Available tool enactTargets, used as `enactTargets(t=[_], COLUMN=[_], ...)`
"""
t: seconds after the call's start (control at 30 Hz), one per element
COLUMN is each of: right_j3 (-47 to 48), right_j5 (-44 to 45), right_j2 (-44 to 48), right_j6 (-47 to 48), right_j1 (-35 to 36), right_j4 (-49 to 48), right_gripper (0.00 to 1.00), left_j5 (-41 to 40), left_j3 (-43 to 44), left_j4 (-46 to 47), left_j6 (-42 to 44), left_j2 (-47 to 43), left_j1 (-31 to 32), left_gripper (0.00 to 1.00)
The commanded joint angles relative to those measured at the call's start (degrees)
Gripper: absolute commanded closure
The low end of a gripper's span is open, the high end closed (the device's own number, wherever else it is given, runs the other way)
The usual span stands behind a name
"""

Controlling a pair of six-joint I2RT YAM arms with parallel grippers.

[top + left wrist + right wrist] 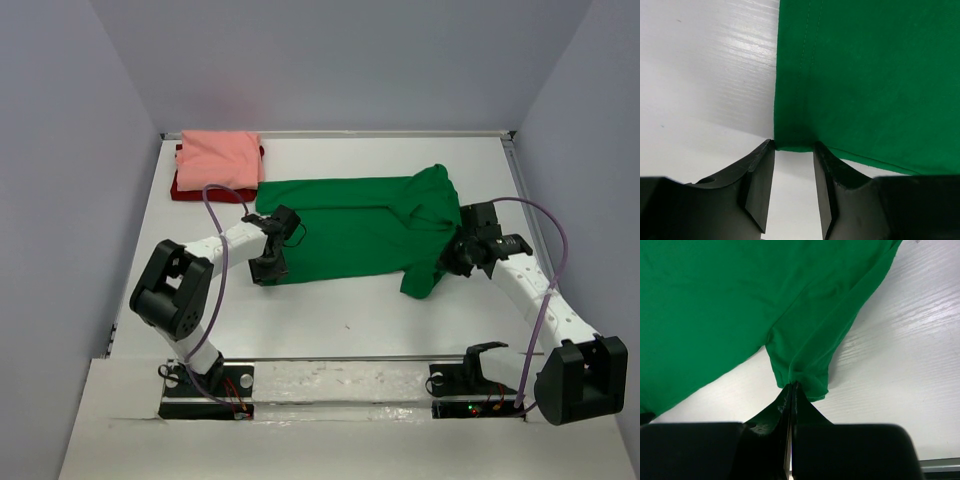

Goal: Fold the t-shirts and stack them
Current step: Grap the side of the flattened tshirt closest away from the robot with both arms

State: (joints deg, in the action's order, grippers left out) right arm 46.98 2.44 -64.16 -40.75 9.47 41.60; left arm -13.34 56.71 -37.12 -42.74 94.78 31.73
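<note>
Watching both wrist feeds, I see my right gripper [791, 386] clenched on a sleeve of the green t-shirt [350, 230]. My left gripper [793, 145], half-parted, sits at its hem corner on the bench [400, 310].

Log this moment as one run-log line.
left jaws: open at green t-shirt hem corner | right jaws: shut on its sleeve | stack: folded salmon-pink t-shirt on dark red t-shirt

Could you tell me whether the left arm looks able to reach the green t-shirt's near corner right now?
Probably yes: the left gripper sits open at a corner of the green t-shirt, nothing in between.
</note>
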Motion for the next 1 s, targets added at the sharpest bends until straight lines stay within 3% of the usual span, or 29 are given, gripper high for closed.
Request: enactTargets(t=[0.0,0.13,0.27,0.7,0.97], right_j3=[1.36,0.48,0.13,5.31,7.69], right_j5=[-0.94,-1.64,-1.56,8.54,11.71], right_j2=[-0.17,-0.26,-0.35,1.05,5.26], right_j6=[-0.12,0.06,0.06,2.6,1.55], right_j1=[0.11,-0.42,-0.42,-0.42,-0.42], right_j4=[-0.56,-1.0,-1.09,-1.88,5.5], right_gripper=[1.0,1.0,1.0,1.0,1.0], left_j5=[-1.07,-0.9,0.33,-3.62,-1.07], left_j3=[0.33,-0.37,-1.33,0.6,-2.91], left_j4=[-1.55,-1.29,-0.58,-5.32,-6.12], left_j6=[-0.24,-0.59,-0.76,-1.73,-2.87], left_j2=[0.23,-0.21,-1.09,-11.37,-17.52], left_j1=[-0.17,-0.17,-0.17,0.62,0.88], left_gripper=[0.54,0.65,1.0,1.0,1.0])
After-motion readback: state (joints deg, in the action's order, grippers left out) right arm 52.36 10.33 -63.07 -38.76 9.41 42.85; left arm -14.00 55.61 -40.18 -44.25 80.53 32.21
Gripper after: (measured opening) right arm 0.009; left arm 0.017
